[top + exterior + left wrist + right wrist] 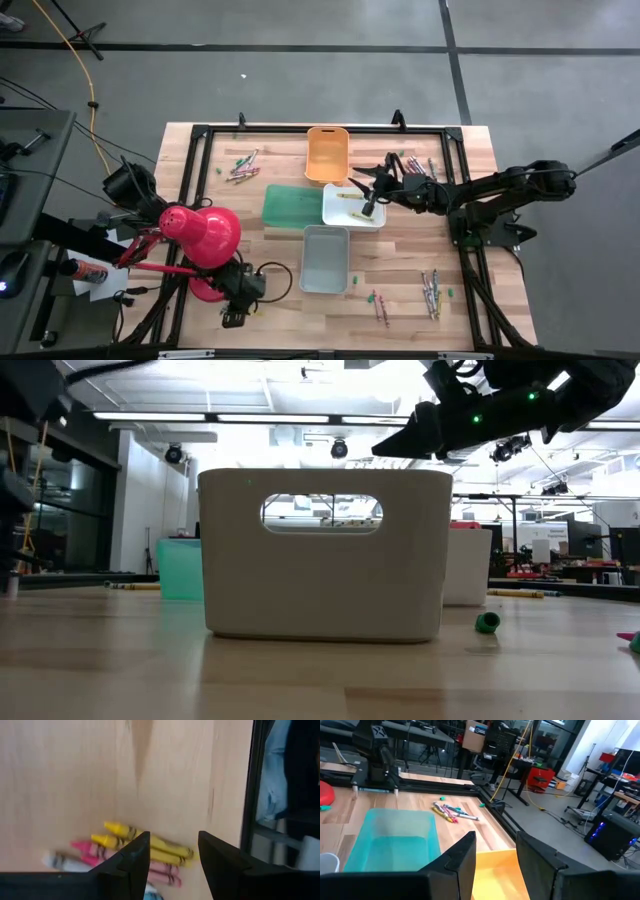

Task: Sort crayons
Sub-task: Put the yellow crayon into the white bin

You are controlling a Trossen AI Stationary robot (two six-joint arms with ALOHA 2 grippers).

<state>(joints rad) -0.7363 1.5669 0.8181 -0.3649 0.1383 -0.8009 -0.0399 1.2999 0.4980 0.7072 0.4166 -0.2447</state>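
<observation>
High view: right gripper [372, 203] hovers over the white bin [353, 205], arm stretched across the bench [200, 160]; a yellow crayon [350, 197] lies inside. Left gripper [236, 312] hovers at the near edge. Left wrist view: fingers [131, 865] parted above crayons [145, 849]. Right wrist view: fingers [461, 857] parted, empty; stay put, the left gripper is at the crayons for the next pick.
</observation>
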